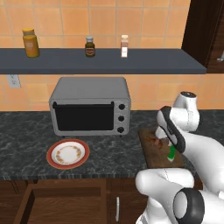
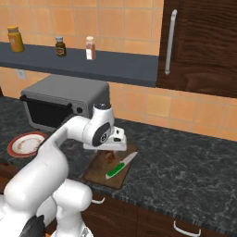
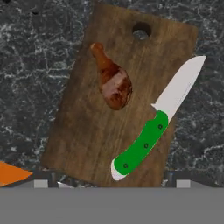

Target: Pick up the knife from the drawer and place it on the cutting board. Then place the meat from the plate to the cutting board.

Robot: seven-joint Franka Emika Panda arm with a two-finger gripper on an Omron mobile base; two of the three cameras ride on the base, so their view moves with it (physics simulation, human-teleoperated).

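The dark wooden cutting board (image 3: 92,131) lies on the black counter, and both the knife and the meat rest on it. The knife (image 3: 144,144), green-handled with a silver blade, lies slanted along one side of the board (image 2: 99,173). The meat (image 3: 114,85), a reddish-brown drumstick, lies beside it, apart from the blade. My gripper (image 3: 111,183) hangs directly above the board, open, its fingertips wide apart with nothing between them. The plate (image 1: 68,154) sits bare in front of the toaster oven. The drawer (image 1: 30,199) stands pulled out below the counter.
A grey toaster oven (image 1: 89,107) stands at the back of the counter, left of the board. Above it a dark shelf (image 1: 100,61) carries three jars. A tall dark cabinet door (image 2: 199,46) hangs at the right. My own arm covers part of the board in the left base view.
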